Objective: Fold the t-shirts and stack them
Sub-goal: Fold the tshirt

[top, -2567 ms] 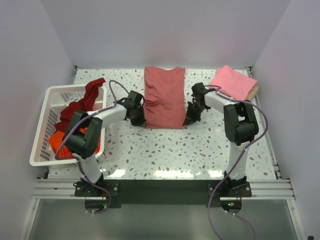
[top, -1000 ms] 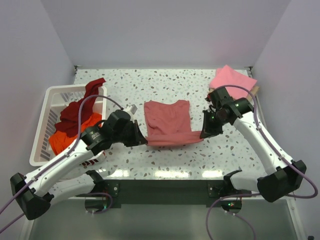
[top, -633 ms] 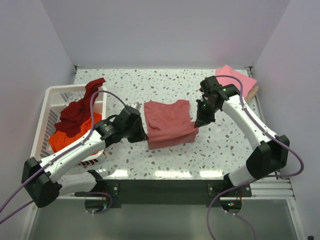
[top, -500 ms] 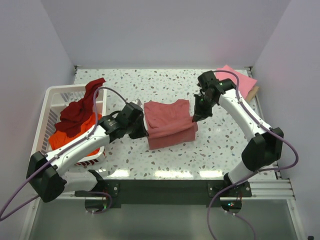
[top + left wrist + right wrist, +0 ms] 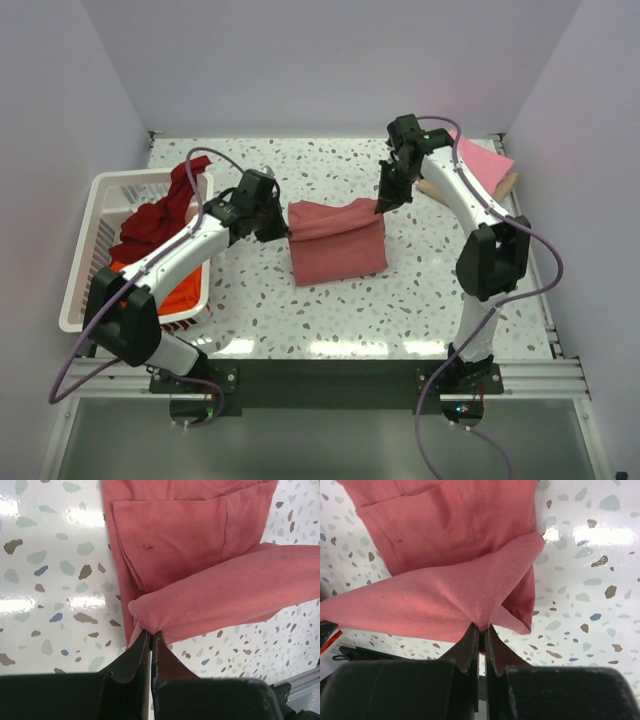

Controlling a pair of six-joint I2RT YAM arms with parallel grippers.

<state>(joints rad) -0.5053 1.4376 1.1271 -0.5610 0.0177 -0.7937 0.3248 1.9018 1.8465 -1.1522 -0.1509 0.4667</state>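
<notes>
The dusty rose-red t-shirt (image 5: 338,250) lies doubled over at mid-table, its upper layer raised at the far corners, where the left gripper (image 5: 283,229) and right gripper (image 5: 385,204) each pinch the cloth tight, while the bright pink t-shirt (image 5: 476,161) rests far right.

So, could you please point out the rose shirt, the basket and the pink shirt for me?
rose shirt (image 5: 338,258): top external view, on its flat lower layer.
basket (image 5: 80,255): top external view, on its left rim.
pink shirt (image 5: 487,165): top external view, on the middle of its visible part.
</notes>
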